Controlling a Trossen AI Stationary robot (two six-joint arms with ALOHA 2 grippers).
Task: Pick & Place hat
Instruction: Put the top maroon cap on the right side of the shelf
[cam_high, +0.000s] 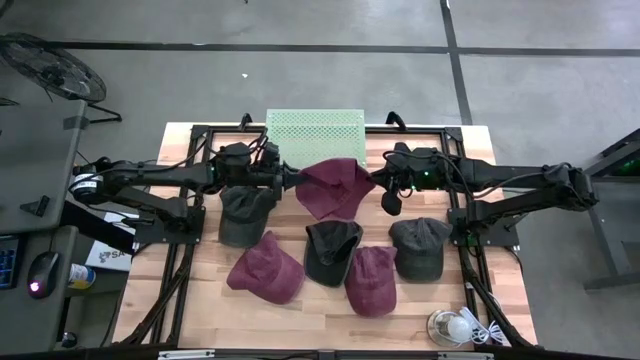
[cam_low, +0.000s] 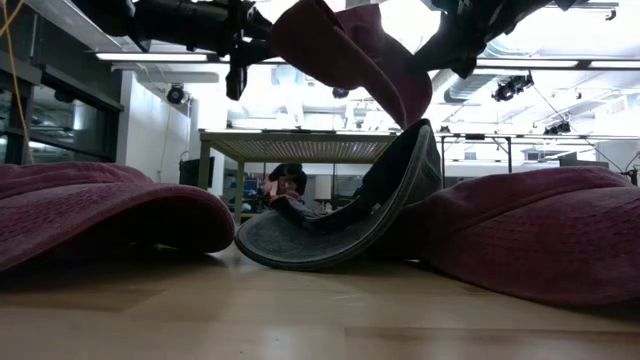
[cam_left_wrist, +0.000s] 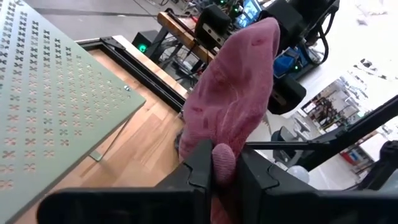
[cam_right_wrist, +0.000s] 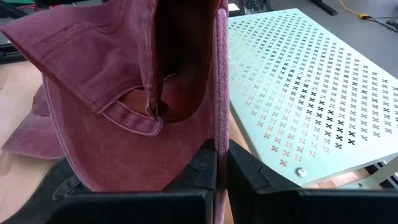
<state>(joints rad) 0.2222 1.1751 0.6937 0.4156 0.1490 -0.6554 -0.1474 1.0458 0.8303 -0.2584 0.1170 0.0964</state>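
- Near edge of the counter (cam_high: 200, 310): I see a bulb-like object with a white cord (cam_high: 455, 326) at the right corner.
- Front row: a maroon cap (cam_high: 265, 268) on the left and a second maroon cap (cam_high: 371, 280) right of centre lie on the wood.
- Middle row: a dark cap (cam_high: 333, 250) lies between the two maroon ones; in the low view it rests tilted on its edge. A grey cap (cam_high: 418, 247) lies to its right, and another dark cap (cam_high: 245, 212) under the left arm.
- Above the counter's centre: I hold the raised maroon hat (cam_high: 333, 186) stretched between both arms, clear of the wood.
- Left claw (cam_left_wrist: 224, 167): closed, pinching a fold of the hat's fabric at its left side.
- Right claw (cam_right_wrist: 222, 163): closed tight on the hat's edge at its right side; the hat's inside faces this wrist camera.
- Far edge: a pale green perforated panel (cam_high: 314, 132) stands just behind the raised hat.
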